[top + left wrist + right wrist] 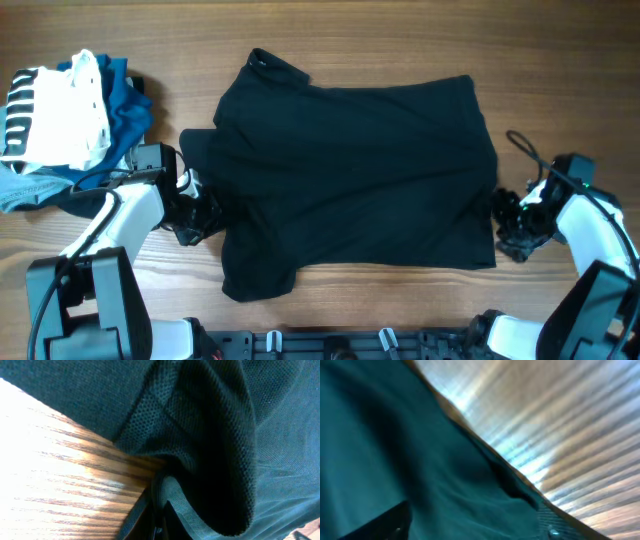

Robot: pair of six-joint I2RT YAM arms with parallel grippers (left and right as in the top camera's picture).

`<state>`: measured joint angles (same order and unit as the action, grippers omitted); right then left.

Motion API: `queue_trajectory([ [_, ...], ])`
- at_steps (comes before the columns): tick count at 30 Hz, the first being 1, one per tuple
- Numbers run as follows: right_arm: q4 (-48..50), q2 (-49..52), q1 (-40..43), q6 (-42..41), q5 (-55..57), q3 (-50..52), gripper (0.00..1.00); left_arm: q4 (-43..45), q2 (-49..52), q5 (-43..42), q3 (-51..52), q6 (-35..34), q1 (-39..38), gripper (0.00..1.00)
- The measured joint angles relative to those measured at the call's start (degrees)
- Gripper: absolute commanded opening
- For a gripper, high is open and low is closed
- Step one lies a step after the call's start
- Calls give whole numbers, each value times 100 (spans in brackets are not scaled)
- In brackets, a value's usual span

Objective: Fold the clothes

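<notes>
The clothes (350, 170), one large black shirt, lie spread across the middle of the wooden table, collar at the far left and a sleeve hanging toward the front left. At the shirt's left edge, my left gripper (205, 215) is shut on a fold of the hem. The left wrist view shows the hem (172, 492) pinched between the dark fingertips of that gripper (157, 527). My right gripper (505, 215) is at the shirt's right edge. Its jaws stand wide apart in the right wrist view, and the gripper (470, 527) straddles the fabric (420, 450) without closing on it.
A pile of other garments sits at the far left: a white one with black stripes (50, 115) on top of blue ones (125, 100). A black cable (522, 146) loops near the right arm. Bare wood (400, 40) shows around the shirt.
</notes>
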<state>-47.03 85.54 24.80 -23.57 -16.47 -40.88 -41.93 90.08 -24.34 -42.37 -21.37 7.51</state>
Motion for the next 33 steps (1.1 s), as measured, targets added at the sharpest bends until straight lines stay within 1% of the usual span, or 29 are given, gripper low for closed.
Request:
queue_trajectory([
  [1, 9, 44, 0, -15, 0, 50, 81, 2, -2, 0, 0, 2, 0, 6],
  [4, 52, 72, 2, -129, 20, 140, 70, 0, -2, 0, 0, 2, 0, 6],
  [6, 118, 33, 22, -227, 46, 223, 56, 0, 0, 0, 0, 2, 0, 6],
  [7, 188, -20, 35, -282, 46, 286, 40, 0, 0, 2, 0, 2, 0, 6],
  [9, 271, -76, 61, -328, 15, 387, 11, -7, 0, 2, 0, 2, 0, 5],
  [10, 278, -63, 59, -330, -55, 400, 4, -20, 0, 4, 0, 2, 0, 5],
  [12, 232, 13, 55, -260, -190, 422, 4, -68, 0, 39, 0, 2, 0, 4],
  [15, -420, 109, 37, -55, -275, 203, 4, -153, -2, 68, -2, 2, 2, 4],
  [19, -1255, 103, 37, 350, -299, -654, 4, -356, -2, 90, -59, 26, 39, 4],
  [23, -1414, 63, 37, 533, -295, -1178, 4, -437, -11, 92, -105, 50, 114, 4],
  [25, -1285, 59, 37, 575, -328, -1200, 4, -393, -11, 92, -122, 52, 131, 4],
  [27, -1047, 59, 37, 590, -496, -1200, 4, -166, -11, 85, -125, 66, 131, 4],
  [28, -940, 59, 35, 588, -577, -1200, 4, -39, -11, 68, -136, 68, 131, 7],
  [29, -896, 59, 26, 581, -608, -1200, 4, 129, -11, 35, -136, 68, 131, 25],
  [30, -782, 59, 20, 538, -708, -1200, 4, 326, -13, -17, -142, 70, 131, 33],
  [31, -721, 59, 11, 525, -756, -1200, 4, 459, -13, -57, -146, 90, 131, 38],
  [32, -651, 59, 11, 501, -800, -1200, 4, 511, -13, -107, -157, 109, 131, 46],
  [33, -621, 59, 11, 474, -844, -1200, 4, 450, -15, -153, -173, 94, 131, 51],
])
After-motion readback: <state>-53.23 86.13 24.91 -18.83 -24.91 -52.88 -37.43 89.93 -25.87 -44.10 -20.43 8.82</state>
